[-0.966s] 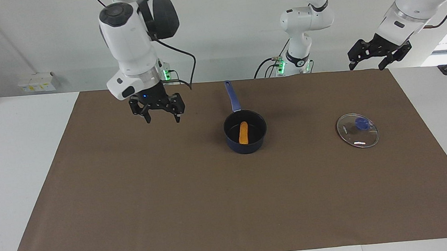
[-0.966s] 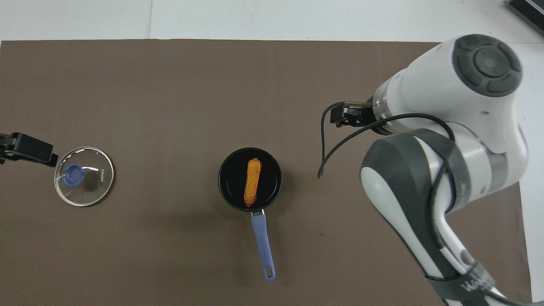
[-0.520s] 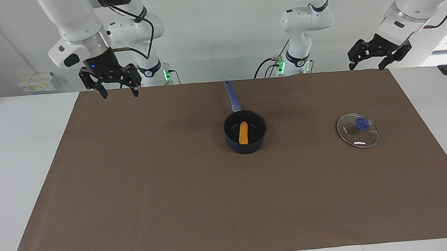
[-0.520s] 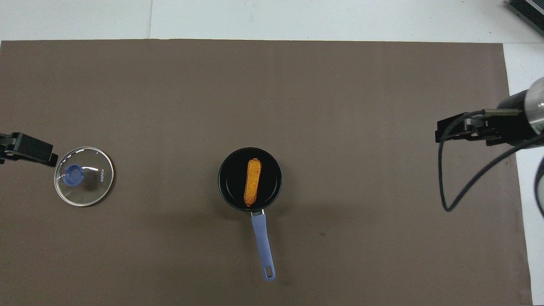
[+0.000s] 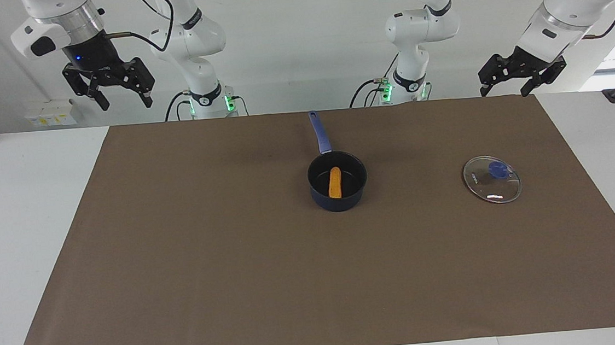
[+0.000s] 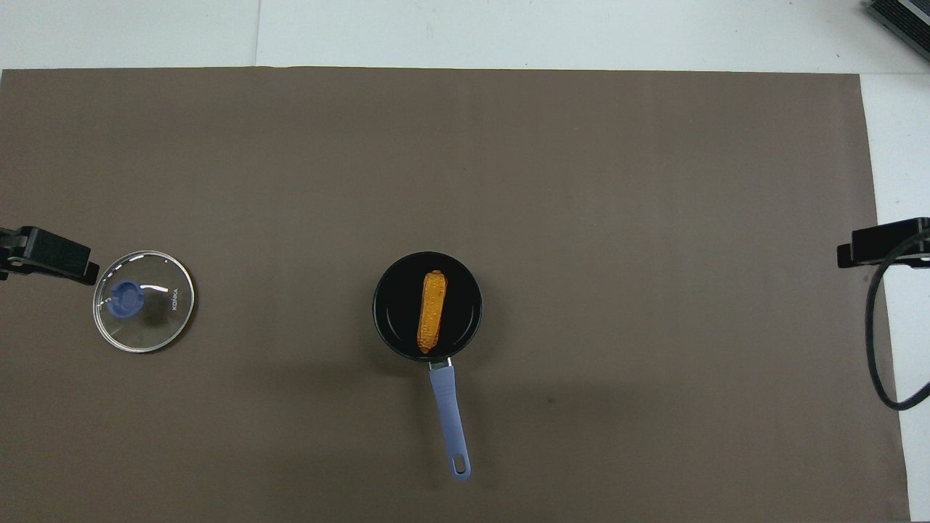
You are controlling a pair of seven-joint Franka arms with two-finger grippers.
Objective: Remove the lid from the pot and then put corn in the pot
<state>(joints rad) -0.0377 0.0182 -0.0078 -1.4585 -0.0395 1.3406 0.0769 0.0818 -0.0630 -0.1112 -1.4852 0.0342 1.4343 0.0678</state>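
Facing view first: the pot (image 5: 338, 182) sits mid-mat (image 5: 182, 259), handle pointing toward the robots, and the corn (image 5: 335, 182) lies inside it on the black bottom. The lid (image 5: 492, 179) rests flat on the mat toward the left arm's end, knob up, well apart from the pot. Right gripper (image 5: 121, 100) hangs high over the table edge at its own end — fingers spread wide, holding nothing. Left gripper (image 5: 505, 88) hangs high over the mat's corner at its end, fingers apart and empty too.

Overhead view now: corn (image 6: 431, 311) lengthwise in the pot (image 6: 427, 306), in line with the handle. The lid (image 6: 144, 301) lies clear of it — a left gripper (image 6: 48, 254) fingertip shows just beside its rim, a right gripper (image 6: 883, 243) tip at the mat's edge.
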